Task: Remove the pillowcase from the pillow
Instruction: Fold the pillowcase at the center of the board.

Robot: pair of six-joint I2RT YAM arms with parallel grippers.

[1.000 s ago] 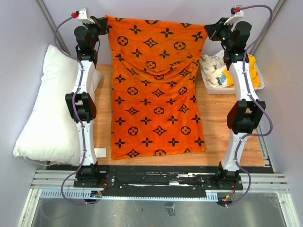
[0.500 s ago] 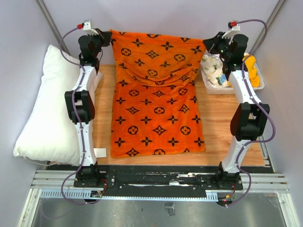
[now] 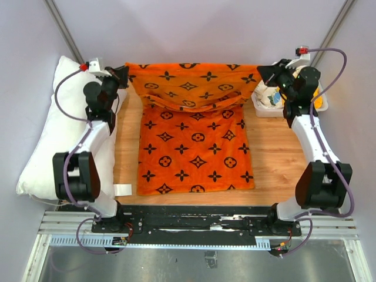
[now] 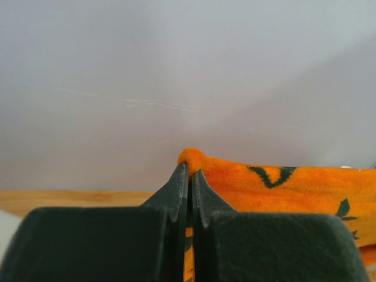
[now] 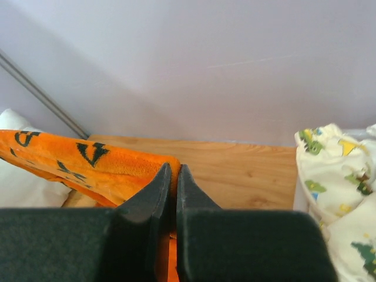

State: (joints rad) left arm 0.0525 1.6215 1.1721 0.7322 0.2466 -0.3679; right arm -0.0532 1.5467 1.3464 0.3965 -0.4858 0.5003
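Left tool (image 3: 124, 72), right tool (image 3: 263, 71) lowered, clamping pillowcase (image 3: 194, 141) far corners; pillow (image 3: 44, 147) seemingly free.

You have bare tabletop (image 3: 276, 158) at 3 o'clock; the pillow (image 3: 50, 147) blocks 9 o'clock, the cloth bin (image 3: 267, 111) 2 o'clock.

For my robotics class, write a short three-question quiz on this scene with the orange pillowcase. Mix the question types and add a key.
1. True or false: the left gripper and the right gripper are each shut on a far corner of the pillowcase.
2. Fill in: the bin beside the right arm holds crumpled ____.
3. Where is the pillow? A) inside the pillowcase B) outside it, beside the left arm C) in the bin

Key: 1 true; 2 cloths; 3 B.
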